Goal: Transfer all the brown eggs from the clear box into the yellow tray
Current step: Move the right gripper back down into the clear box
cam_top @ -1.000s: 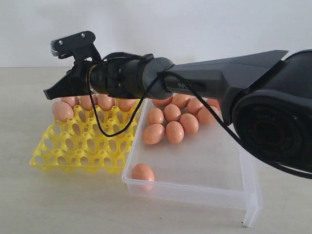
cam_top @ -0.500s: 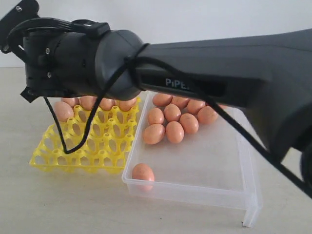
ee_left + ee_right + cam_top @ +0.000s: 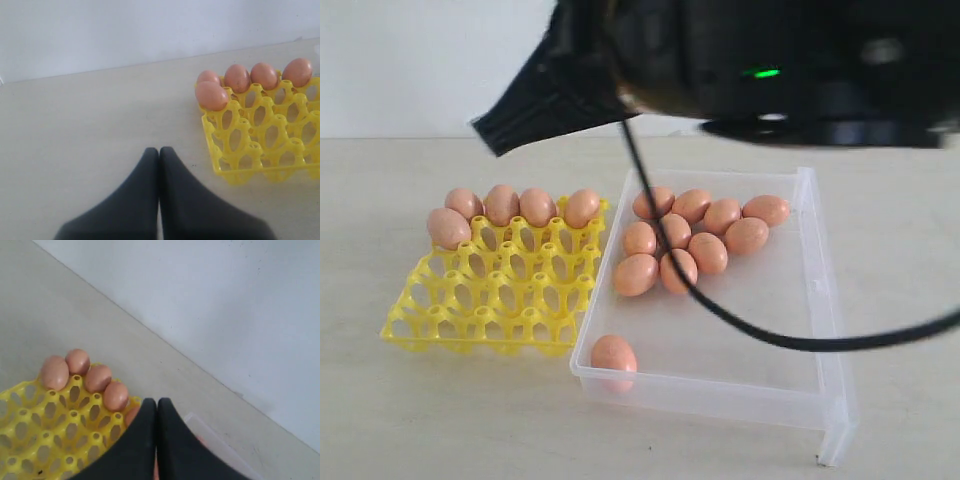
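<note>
Several brown eggs (image 3: 502,204) sit in the back cups of the yellow tray (image 3: 480,300), with one more at its left edge. Several others (image 3: 708,252) cluster at the far end of the clear box (image 3: 750,330), and a lone egg (image 3: 614,354) lies in its near left corner. My right gripper (image 3: 486,138) hangs shut and empty, high above the tray's far side; the right wrist view has it (image 3: 157,401) over the tray's eggs (image 3: 97,377) and the box corner (image 3: 215,442). My left gripper (image 3: 159,150) is shut and empty over bare table beside the tray (image 3: 260,140).
The right arm (image 3: 770,60) looms blurred across the top of the exterior view. Its black cable (image 3: 720,320) loops down in front of the box. A pale wall stands behind the beige table (image 3: 420,420).
The right arm has swung up and toward the camera, off the tray's back row, and now fills the top of the view. The eggs, tray and box have not moved.
</note>
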Motion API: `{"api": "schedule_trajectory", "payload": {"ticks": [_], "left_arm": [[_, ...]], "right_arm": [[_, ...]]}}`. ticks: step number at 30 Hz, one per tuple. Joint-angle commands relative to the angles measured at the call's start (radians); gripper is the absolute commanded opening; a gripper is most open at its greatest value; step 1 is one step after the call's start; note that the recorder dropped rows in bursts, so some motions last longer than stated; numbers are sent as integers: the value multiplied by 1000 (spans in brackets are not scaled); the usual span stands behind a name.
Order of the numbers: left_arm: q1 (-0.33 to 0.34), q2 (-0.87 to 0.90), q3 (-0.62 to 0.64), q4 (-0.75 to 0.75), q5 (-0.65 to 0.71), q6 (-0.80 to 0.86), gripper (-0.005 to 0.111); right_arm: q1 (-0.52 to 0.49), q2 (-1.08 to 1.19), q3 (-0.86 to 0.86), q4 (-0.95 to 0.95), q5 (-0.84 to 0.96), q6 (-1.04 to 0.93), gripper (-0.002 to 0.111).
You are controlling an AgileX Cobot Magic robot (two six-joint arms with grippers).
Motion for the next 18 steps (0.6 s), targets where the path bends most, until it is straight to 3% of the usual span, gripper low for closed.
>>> {"api": "schedule_trajectory", "payload": {"ticks": [1, 5, 9, 12, 16, 17, 18], "left_arm": [[2, -2, 3, -3, -14, -10, -4], [2, -2, 3, -3, -14, -10, -4], [2, -2, 3, -3, -14, -10, -4], [2, -2, 3, -3, -14, -10, -4], [2, -2, 3, -3, -14, -10, -4], [2, -2, 3, -3, -14, -10, -4], [2, -2, 3, -3, -14, -10, -4]], "right_arm": [[-86, -195, 139, 244, -8, -59, 0], [-210, -247, 160, 802, 51, -538, 0], [-367, -207, 160, 1330, 270, -998, 0], [-454, -115, 160, 1486, 385, -1135, 0], [-491, 36, 158, 1603, 305, -1205, 1], [-491, 71, 149, 1641, 287, -1239, 6], [-491, 122, 122, 1705, 285, -1298, 17]]}}
